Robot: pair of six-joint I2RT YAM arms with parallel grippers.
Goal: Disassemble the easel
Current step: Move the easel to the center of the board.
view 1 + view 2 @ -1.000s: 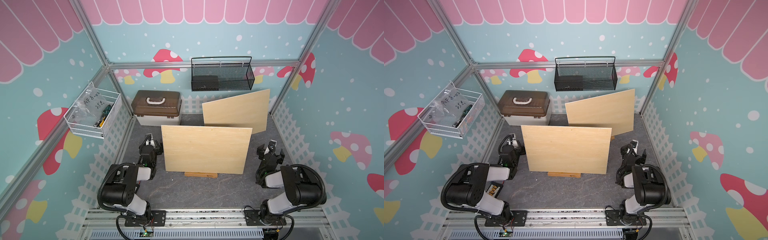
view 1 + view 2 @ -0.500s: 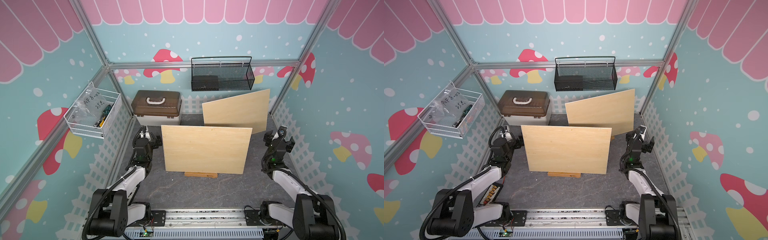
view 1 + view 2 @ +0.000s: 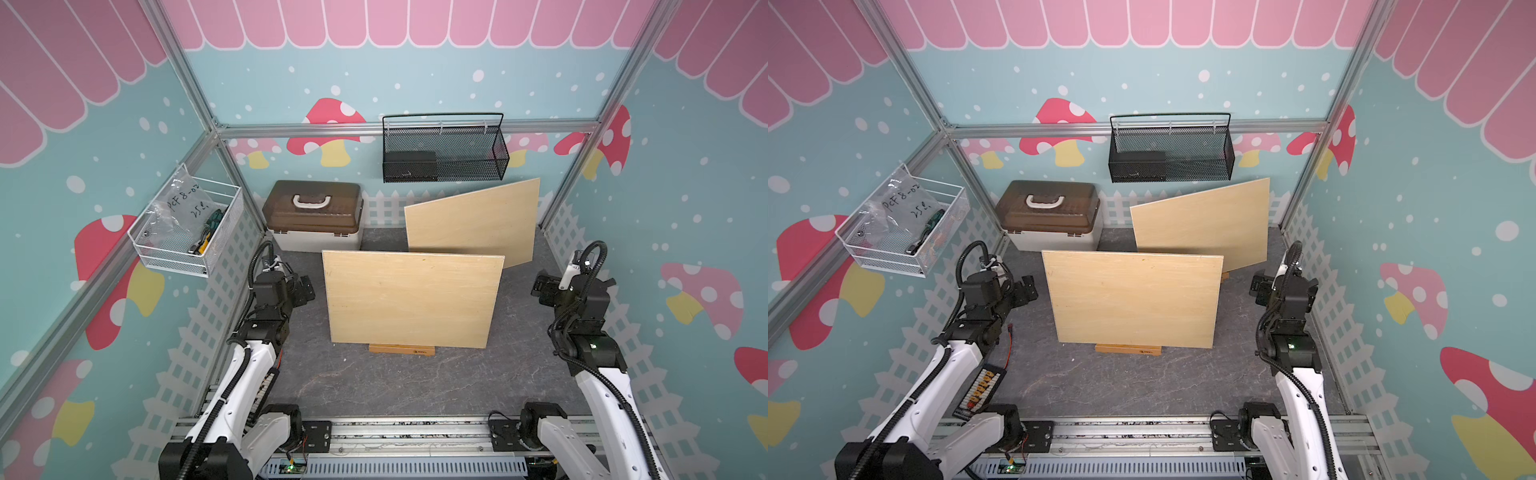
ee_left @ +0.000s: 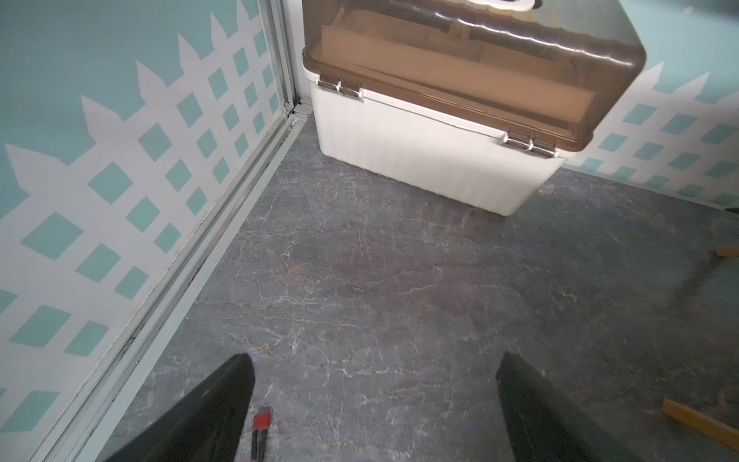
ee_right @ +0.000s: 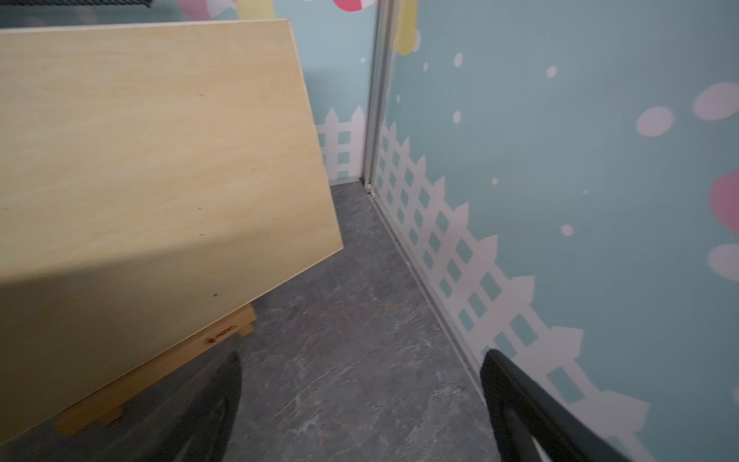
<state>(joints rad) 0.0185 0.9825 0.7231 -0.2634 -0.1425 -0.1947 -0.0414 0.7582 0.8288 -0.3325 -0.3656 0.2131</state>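
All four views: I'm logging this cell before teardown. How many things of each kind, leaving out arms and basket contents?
Pale plywood boards: 2, front and rear
Small wooden easel bases: 2, front and rear
Wall-hung wire baskets: 2, black mesh and white
White storage box with brown lid: 1
Black connector board with red-tipped lead: 1
Total: 8

Both arms rise from their bases and reach forward with elbows raised. The left arm [image 3: 249,374] slants up and inward, and its wrist tips the left hand [image 3: 297,286] forward and down. The right arm [image 3: 602,386] stands steeper, with the right hand [image 3: 550,289] tipped forward and down and held higher than the left. In the left wrist view the left hand's fingers [image 4: 208,412] stand wide apart with nothing between them. In the right wrist view the right hand's fingers [image 5: 516,400] are likewise spread and empty.
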